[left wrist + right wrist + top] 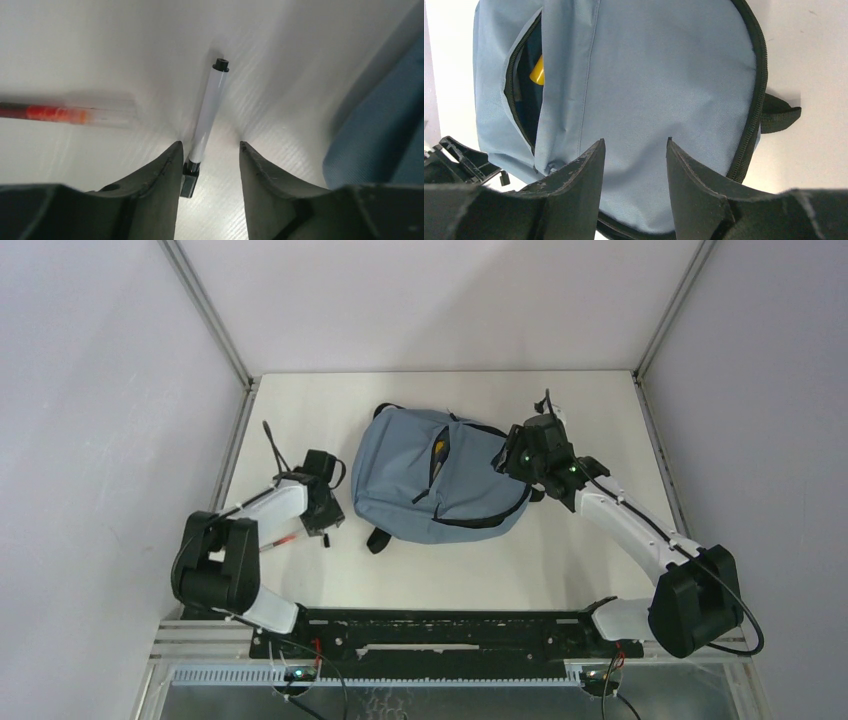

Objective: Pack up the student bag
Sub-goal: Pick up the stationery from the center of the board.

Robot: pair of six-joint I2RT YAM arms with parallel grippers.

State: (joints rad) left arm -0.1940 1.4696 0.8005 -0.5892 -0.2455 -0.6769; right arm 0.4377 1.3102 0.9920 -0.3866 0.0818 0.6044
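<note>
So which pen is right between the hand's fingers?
The white pen with black ends: it lies between the left hand's open fingers. The red-and-clear pen lies off to one side, outside them.

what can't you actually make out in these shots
Yellow object inside the open pocket of the soft grey-blue fabric backpack: right wrist view, mostly hidden by fabric.
Red-and-clear pen: left wrist view, blurred and cut off by left edge.
Slim white pen with black ends: top external view, hidden beneath left end effector.
</note>
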